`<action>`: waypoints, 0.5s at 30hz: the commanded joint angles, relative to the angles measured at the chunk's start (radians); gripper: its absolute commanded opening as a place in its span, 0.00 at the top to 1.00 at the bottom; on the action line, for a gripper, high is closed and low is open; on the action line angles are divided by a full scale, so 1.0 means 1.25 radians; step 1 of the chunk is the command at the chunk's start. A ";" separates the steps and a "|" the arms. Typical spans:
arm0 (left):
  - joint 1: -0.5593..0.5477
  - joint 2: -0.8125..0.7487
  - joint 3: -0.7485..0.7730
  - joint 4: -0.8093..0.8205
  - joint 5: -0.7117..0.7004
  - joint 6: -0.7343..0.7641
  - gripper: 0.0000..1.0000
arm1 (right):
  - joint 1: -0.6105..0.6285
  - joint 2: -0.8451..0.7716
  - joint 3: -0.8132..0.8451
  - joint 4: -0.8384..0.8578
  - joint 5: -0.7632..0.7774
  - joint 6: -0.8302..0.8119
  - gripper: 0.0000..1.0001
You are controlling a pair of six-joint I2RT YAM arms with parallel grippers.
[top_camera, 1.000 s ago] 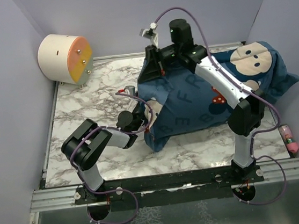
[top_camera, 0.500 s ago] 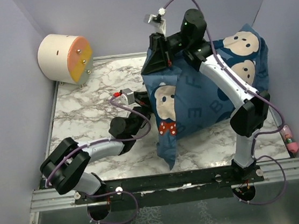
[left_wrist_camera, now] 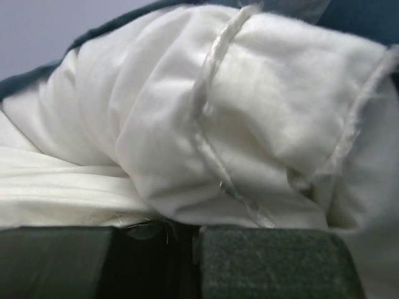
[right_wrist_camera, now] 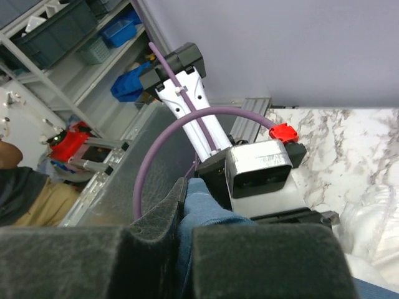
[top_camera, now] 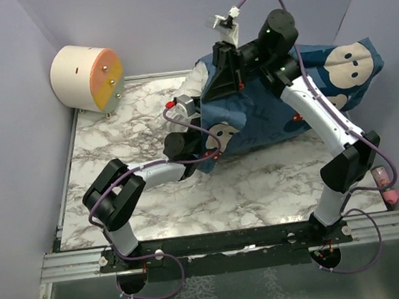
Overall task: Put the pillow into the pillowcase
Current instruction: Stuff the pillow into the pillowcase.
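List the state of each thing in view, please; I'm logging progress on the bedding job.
pillow: mostly inside the case, a white end still showing at the opening.
pillowcase: lifted at its far edge, bulging.
left end effector: shut on the pillow.
right end effector: shut on the pillowcase.
cream cylinder: lying on its side, far left corner.

A robotics lab or test cell is shown. A marble-patterned tabletop (top_camera: 155, 205) is enclosed by plain lilac panels (top_camera: 7, 106), with an aluminium rail (top_camera: 224, 242) fixed along its near edge. Beyond that tabletop, metal shelving (right_wrist_camera: 56, 56) stacked with blue storage bins (right_wrist_camera: 121, 32) is seen from the right wrist.
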 commanded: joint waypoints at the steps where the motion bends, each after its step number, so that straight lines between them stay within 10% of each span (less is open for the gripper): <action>1: -0.038 -0.037 0.094 -0.070 0.087 0.112 1.00 | -0.031 -0.052 0.006 0.063 -0.008 -0.011 1.00; 5: -0.001 -0.080 0.122 -0.243 0.179 0.228 1.00 | -0.125 -0.031 -0.041 -0.047 0.000 -0.205 1.00; 9: 0.046 -0.108 -0.010 -0.313 0.269 0.242 1.00 | -0.067 -0.123 -0.241 -0.357 0.129 -0.685 0.98; 15: 0.075 -0.168 -0.260 -0.241 0.330 0.068 0.81 | -0.013 -0.348 -0.674 -0.163 0.099 -0.734 0.81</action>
